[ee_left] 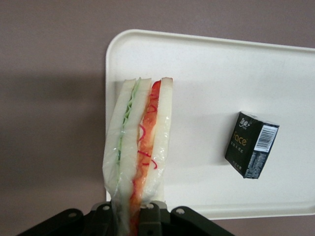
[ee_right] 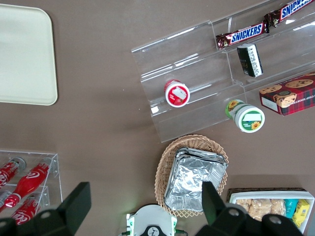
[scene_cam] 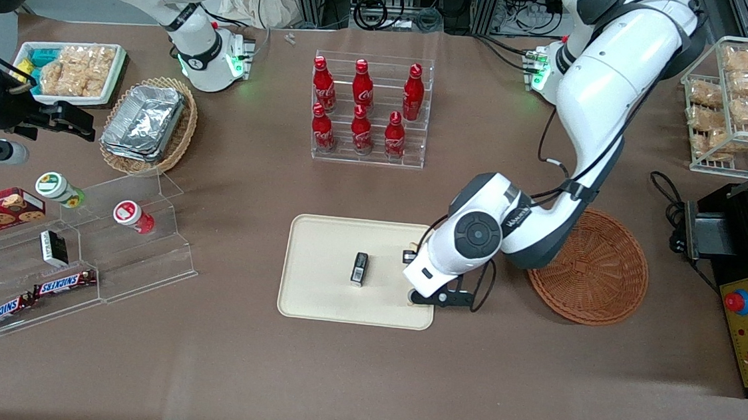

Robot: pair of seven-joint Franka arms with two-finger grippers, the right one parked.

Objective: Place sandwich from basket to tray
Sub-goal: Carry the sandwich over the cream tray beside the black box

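Sandwich (ee_left: 140, 147) in fingers (ee_left: 147, 216) beside box (ee_left: 251, 144)

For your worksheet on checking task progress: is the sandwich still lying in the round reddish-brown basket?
No: the basket holds nothing, and the gripper grips the sandwich over the tray.

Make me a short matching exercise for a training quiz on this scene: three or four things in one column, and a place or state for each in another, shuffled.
Things:
1. sandwich
2. basket
3. small black box
4. gripper

States:
A. lying on the tray
B. holds nothing
C. held over the tray's edge
D. shut on the wrapped wedge

Pairs: 1-C, 2-B, 3-A, 4-D
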